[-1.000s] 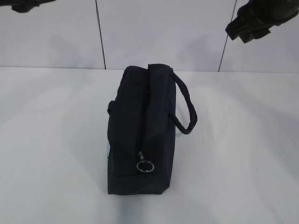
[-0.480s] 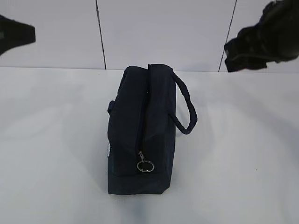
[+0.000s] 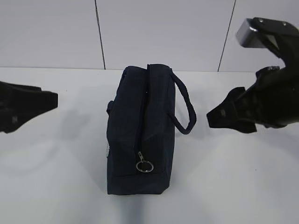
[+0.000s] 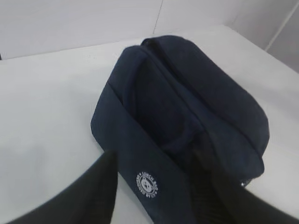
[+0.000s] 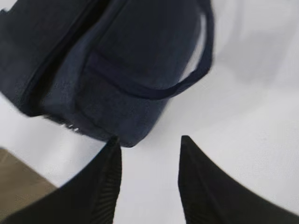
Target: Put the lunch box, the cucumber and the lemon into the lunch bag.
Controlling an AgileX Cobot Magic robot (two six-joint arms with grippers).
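The lunch bag is a boxy dark navy fabric bag standing mid-table, its zipper line running along the top to a silver ring pull. One loop handle droops on its right side. My left gripper hovers left of the bag, open and empty; in the left wrist view the gripper frames the bag and its round white logo. My right gripper hangs right of the handle, open and empty, with the gripper just short of the bag's corner. Lunch box, cucumber and lemon are out of view.
The bag stands on a white table with a white tiled wall behind it. The table's edge, with brown floor beyond, shows at the lower left of the right wrist view.
Both arms have come down from the upper corners to bag height, the left on the bag's left side and the right on its right. The bag has not moved.
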